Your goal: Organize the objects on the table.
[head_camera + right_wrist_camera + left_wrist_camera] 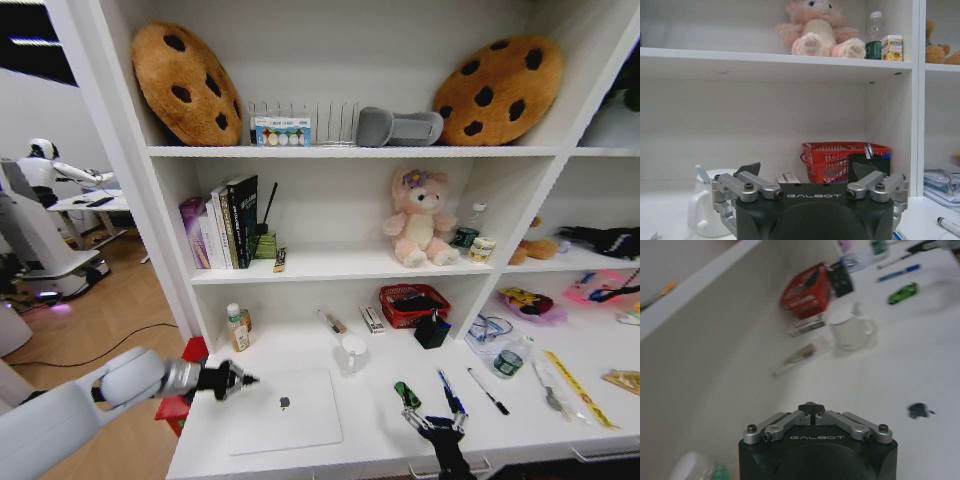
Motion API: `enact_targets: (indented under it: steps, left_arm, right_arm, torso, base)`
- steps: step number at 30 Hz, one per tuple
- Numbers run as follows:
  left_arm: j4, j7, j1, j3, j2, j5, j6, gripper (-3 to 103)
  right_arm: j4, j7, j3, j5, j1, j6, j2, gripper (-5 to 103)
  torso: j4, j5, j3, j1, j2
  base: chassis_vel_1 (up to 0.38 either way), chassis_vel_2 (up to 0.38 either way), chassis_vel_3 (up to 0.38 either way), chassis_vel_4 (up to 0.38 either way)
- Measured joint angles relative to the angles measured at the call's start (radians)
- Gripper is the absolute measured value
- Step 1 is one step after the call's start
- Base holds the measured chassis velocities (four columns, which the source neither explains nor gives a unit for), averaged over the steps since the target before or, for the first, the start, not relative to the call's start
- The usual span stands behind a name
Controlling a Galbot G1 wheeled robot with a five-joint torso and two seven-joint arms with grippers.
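Left gripper (243, 379) hangs clenched and empty just left of the closed laptop (283, 410); right gripper (435, 424) spread wide at its right.

Above my work surface, two cookie-shaped cushions (188, 82) lean at either end of the top shelf, with a grey slipper-like item (398, 127) lying between them. On the middle shelf I see upright books (222, 225) and a pink plush toy (419, 217) sitting beside a small bottle (466, 230). Lower down, a red basket (412, 303) stands near a white mug (351, 354).
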Motion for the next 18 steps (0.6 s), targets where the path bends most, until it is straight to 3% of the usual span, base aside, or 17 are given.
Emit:
enact_targets:
  steps: [3,4,5,6,9,11,12,14,18]
  left_arm:
    - [0.078,-0.148,0.014,-0.069,-0.045,-0.117,0.026,0]
    - [0.078,-0.148,0.014,-0.069,-0.045,-0.117,0.026,0]
    - [0.112,-0.199,0.022,-0.091,-0.060,-0.150,0.023,0]
    - [0.125,-0.211,0.036,-0.110,-0.064,-0.154,0.017,0]
    - [0.137,-0.218,0.082,-0.154,-0.066,-0.161,0.016,0]
    - [0.125,-0.220,0.203,-0.272,-0.082,-0.173,0.018,0]
    - [0.125,-0.220,0.203,-0.272,-0.082,-0.173,0.018,0]
    - [0.083,-0.206,0.336,-0.369,-0.107,-0.181,0.025,0]
    - [0.031,-0.183,0.443,-0.437,-0.126,-0.181,0.030,0]
  right_arm:
    - [0.001,0.025,0.028,0.034,0.004,-0.016,0.012,100]
    - [0.001,0.025,0.028,0.034,0.004,-0.016,0.012,100]
    - [-0.003,0.025,0.064,0.054,-0.005,-0.016,0.028,100]
    - [-0.006,0.025,0.081,0.062,-0.009,-0.015,0.031,100]
    - [-0.012,0.024,0.108,0.074,-0.014,-0.010,0.030,100]
    - [-0.015,0.023,0.129,0.087,-0.006,-0.012,0.016,100]
    - [-0.015,0.023,0.129,0.087,-0.006,-0.012,0.016,100]
    - [-0.014,0.027,0.137,0.097,0.008,-0.023,0.005,100]
    - [-0.012,0.032,0.139,0.105,0.014,-0.030,-0.004,100]
  torso:
    - [0.0007,-0.0002,0.000,0.000,0.000]
    - [0.0007,-0.0002,0.000,0.000,0.000]
    - [-0.0006,-0.0005,0.000,0.000,0.000]
    - [-0.0011,-0.0003,0.000,0.000,0.000]
    - [-0.0006,-0.0001,0.000,0.000,0.000]
    - [0.0003,0.0001,0.000,0.000,0.000]
    - [0.0003,0.0001,0.000,0.000,0.000]
    - [0.0009,-0.0003,0.000,0.000,0.000]
    - [0.0004,0.0000,0.000,0.000,0.000]
  base:
    - [0.000,0.000,0.000,0.000]
    - [0.000,0.000,0.000,0.000]
    - [0.000,0.000,0.000,0.000]
    - [0.000,0.000,0.000,0.000]
    - [0.000,0.000,0.000,0.000]
    - [0.000,0.000,0.000,0.000]
    - [0.000,0.000,0.000,0.000]
    - [0.000,0.000,0.000,0.000]
    - [0.000,0.000,0.000,0.000]
